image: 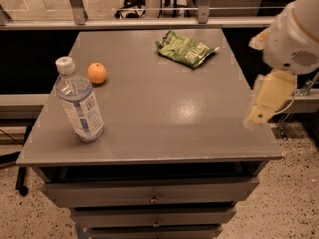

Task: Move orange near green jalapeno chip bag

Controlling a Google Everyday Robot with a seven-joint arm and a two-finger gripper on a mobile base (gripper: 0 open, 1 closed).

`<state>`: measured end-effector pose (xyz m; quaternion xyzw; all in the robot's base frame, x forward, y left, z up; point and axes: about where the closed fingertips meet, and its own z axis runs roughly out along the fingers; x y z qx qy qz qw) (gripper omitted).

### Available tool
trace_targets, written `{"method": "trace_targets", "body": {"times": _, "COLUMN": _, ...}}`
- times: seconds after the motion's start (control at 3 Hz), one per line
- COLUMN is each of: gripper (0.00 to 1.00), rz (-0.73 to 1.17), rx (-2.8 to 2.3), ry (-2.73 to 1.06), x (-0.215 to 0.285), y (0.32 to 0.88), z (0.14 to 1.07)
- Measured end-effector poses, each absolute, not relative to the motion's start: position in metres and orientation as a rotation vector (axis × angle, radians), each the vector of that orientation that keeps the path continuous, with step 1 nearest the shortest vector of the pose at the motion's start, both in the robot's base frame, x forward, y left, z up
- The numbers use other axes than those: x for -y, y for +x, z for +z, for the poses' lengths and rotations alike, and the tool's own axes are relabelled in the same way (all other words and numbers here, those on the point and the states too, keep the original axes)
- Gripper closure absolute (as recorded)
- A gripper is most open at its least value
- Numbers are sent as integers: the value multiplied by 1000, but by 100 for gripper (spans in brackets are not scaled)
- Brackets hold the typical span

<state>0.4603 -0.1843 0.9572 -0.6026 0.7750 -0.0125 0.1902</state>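
The orange sits on the grey worktop near the left edge, towards the back, resting on the surface with nothing gripping it. Just in front of it and slightly left stands a clear water bottle with a white cap and a pale label, upright and close to the orange but not touching it. The green chip bag lies flat and crinkled at the back of the worktop, right of centre, well apart from the orange, with bare surface between them. The gripper hangs at the right side of the view, beside the worktop's right edge and about level with its middle, under the arm's bulky white body; it holds nothing, and whether it is apart or together cannot be told. It is well apart from both the orange and the bag. Below the worktop are grey drawers with small knobs, standing on a speckled floor.
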Motion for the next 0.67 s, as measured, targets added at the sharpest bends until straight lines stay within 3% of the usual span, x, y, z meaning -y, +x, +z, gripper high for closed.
{"method": "trace_targets", "body": {"times": 0.67, "gripper": 0, "rz": 203, "rx": -2031, "ry": -1574, "x": 56, "y": 532, "z": 904}}
